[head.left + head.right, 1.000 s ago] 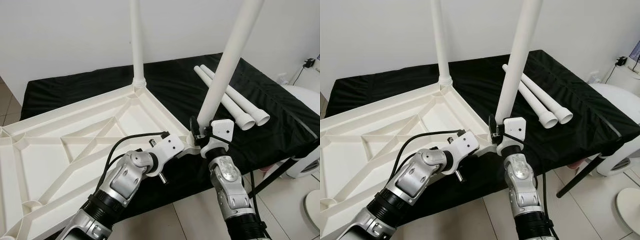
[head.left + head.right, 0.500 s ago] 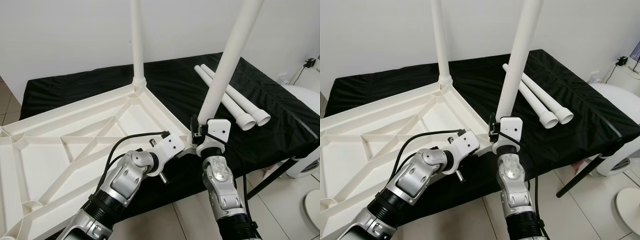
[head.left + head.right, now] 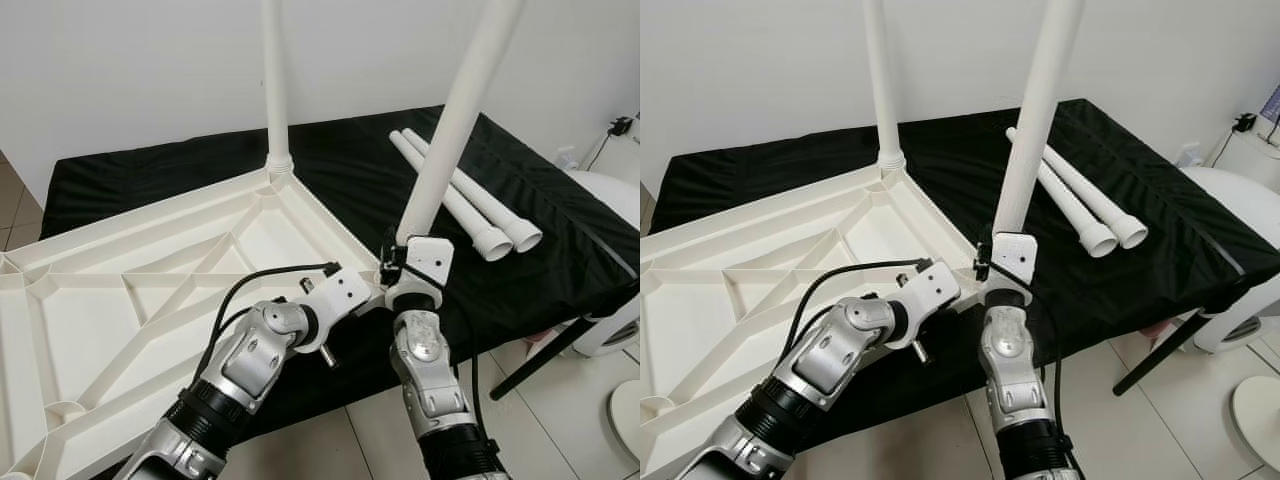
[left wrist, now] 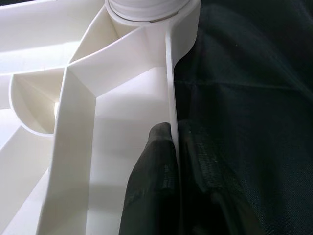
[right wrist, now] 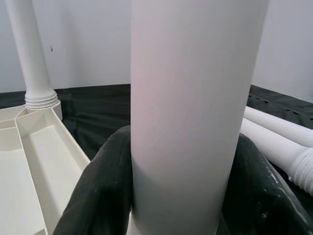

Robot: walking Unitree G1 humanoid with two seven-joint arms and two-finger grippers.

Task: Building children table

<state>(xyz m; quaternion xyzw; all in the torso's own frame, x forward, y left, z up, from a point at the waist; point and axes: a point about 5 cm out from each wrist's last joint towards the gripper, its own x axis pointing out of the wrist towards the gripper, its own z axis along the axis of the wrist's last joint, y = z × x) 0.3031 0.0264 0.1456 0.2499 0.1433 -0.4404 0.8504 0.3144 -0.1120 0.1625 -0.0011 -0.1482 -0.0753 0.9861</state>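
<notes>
One white upturned tabletop (image 3: 150, 290) lies on the black-draped bench (image 3: 560, 250), and there are four white legs: one standing leg (image 3: 273, 80) at the tabletop's far corner, one held leg (image 3: 450, 120) tilted at its near right corner, and two spare legs (image 3: 470, 205) lying side by side on the bench, right of the tabletop. The left claw (image 4: 172, 161) is narrowed onto the tabletop's thin edge wall, one finger on each face. The right claw (image 5: 195, 196) is clamped around the held leg's lower end beside that corner.
</notes>
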